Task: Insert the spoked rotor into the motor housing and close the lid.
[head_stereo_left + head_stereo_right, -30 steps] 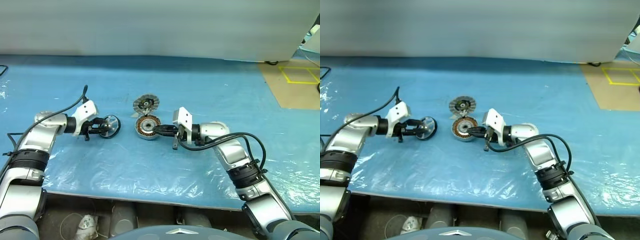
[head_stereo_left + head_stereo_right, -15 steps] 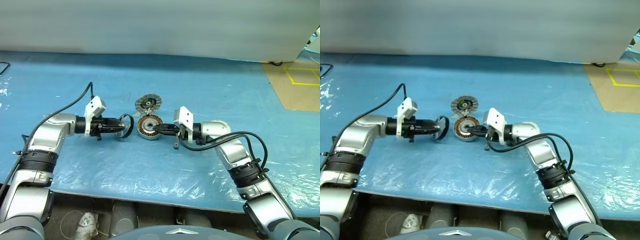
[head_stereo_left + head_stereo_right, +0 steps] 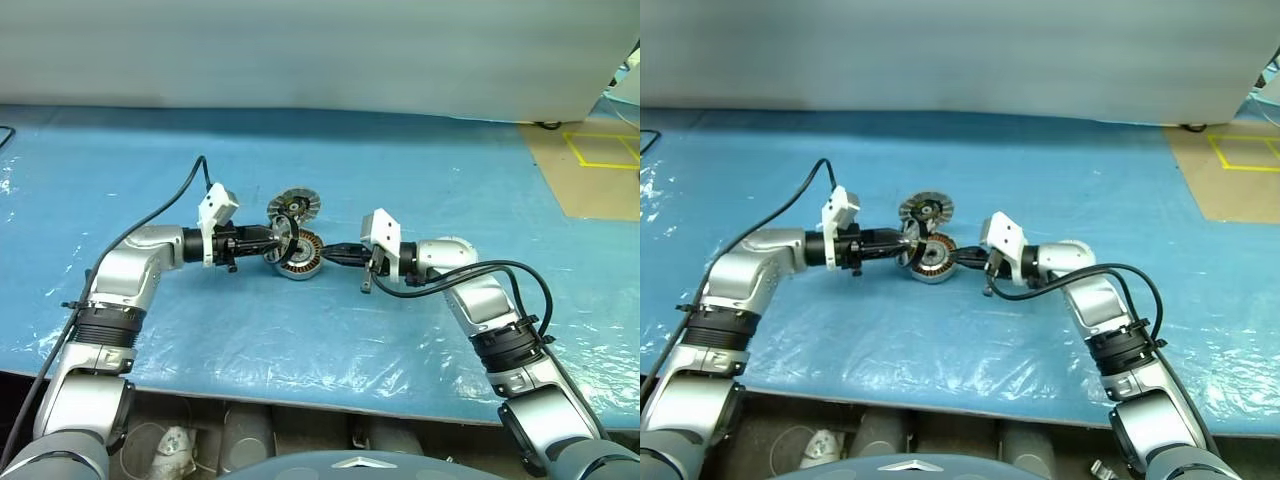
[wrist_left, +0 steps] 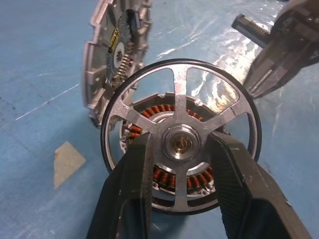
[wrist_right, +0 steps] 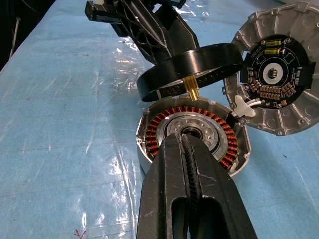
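Blue plastic sheet (image 3: 300,340) covers the table. On it sits the housing (image 5: 192,137), copper windings up, with the lid (image 5: 279,92) just beyond, tilted, touching its rim. My left gripper (image 4: 182,149) clamps the rotor (image 4: 182,137) by its hub, just above the housing. My right gripper (image 5: 189,149) is clenched empty, tips at the housing's near rim.

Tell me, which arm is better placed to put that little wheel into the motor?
Left. Its gripper holds the spoked rotor just above the motor housing; the right gripper, shut, only steadies that housing.
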